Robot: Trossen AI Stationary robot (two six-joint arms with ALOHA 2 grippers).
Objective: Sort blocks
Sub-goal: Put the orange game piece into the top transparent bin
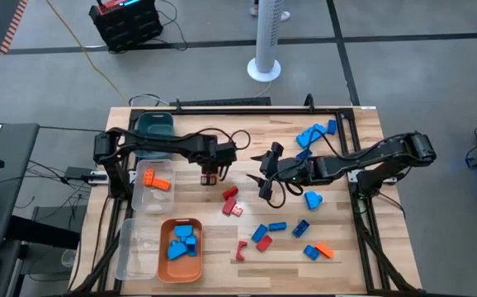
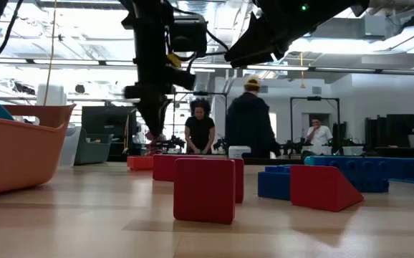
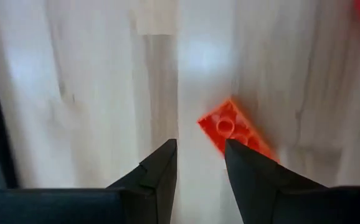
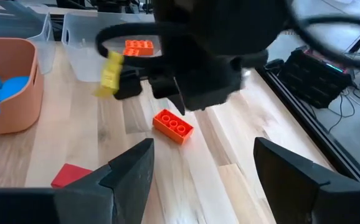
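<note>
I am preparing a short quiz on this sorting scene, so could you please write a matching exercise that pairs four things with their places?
Things:
1. light blue blocks
2. orange blocks
3. orange brick
4. right tool

Places:
A. inside the clear bin
B. on the bare wood under the left tool
C. inside the orange tray
D. above the middle of the table

Pairs: 1-C, 2-A, 3-B, 4-D
</note>
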